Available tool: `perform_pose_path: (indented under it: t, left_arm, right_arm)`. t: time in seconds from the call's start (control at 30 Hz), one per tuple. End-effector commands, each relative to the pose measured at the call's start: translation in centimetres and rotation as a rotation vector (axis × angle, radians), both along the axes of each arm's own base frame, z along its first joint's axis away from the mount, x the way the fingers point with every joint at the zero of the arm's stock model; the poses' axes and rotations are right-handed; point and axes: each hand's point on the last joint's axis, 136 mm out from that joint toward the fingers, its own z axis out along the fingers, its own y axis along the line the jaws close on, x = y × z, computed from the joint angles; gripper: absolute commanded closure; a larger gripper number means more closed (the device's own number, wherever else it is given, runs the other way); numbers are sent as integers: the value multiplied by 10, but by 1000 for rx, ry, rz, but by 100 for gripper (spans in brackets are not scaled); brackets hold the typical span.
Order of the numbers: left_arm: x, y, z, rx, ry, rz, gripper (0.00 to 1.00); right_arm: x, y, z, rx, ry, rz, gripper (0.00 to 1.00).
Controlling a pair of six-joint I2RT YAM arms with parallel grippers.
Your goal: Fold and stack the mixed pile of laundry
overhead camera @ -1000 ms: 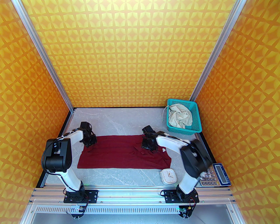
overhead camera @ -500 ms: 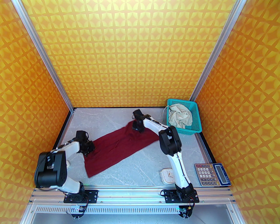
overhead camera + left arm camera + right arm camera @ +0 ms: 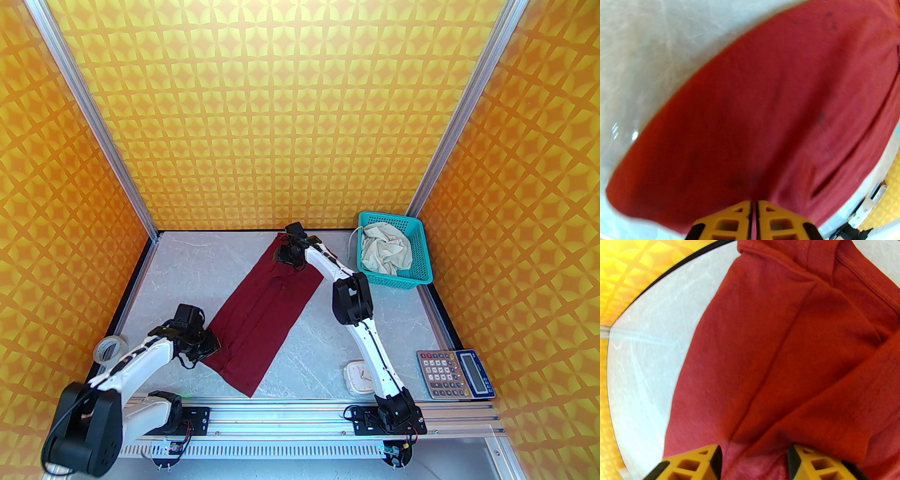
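left claw [image 3: 753, 206] pinches shirt [image 3: 764, 105] edge; wrist view blurred

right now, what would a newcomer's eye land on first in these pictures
The maroon shirt, stretched as a long diagonal band across the grey table from far centre to near left. The left claw is shut on its near end, while the right claw stands open over its far end. At far right, a teal basket holds crumpled cream shorts.
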Motion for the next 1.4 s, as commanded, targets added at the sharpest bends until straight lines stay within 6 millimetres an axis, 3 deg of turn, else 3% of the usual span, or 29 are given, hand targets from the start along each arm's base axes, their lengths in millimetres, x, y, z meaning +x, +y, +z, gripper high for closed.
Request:
perform_pose_path:
  t: [0.0, 0.07, 0.13, 0.23, 0.33, 0.47, 0.73, 0.87, 1.0, 1.17, 1.37]
  left_arm:
    - [20, -6, 30, 24, -59, -116, 89]
    - [39, -10, 35, 49, -75, -198, 90]
    - [59, -14, 34, 64, -86, -260, 93]
    - [81, -18, 16, 93, -77, -330, 100]
    - [85, -22, -7, 101, -37, -373, 100]
    - [66, -29, -31, 103, 30, -413, 100]
    - [1, -46, -65, 105, 179, -419, 100]
    - [-33, -67, -70, 109, 222, -462, 100]
    - [-56, -95, -59, 83, 212, -489, 100]
    - [-67, -124, -40, 21, 162, -478, 100]
    - [-46, -116, -26, 91, 75, -422, 100]
  right_arm:
    - [-16, -25, 76, -49, -99, -13, 47]
    - [-36, -39, 82, -65, -94, -49, 48]
    - [-55, -50, 73, -76, -69, -74, 49]
    - [-78, -68, 50, -140, -19, -102, 55]
    - [-85, -77, 27, -191, 13, -96, 62]
    - [-82, -89, 0, -256, 58, -97, 71]
    - [-64, -91, -28, -343, 106, -49, 73]
    - [-49, -80, -41, -336, 125, -15, 74]
    - [-33, -65, -48, -293, 120, 22, 72]
    - [-12, -44, -50, -225, 85, 58, 69]
    - [-6, -45, -31, -229, 62, 52, 64]
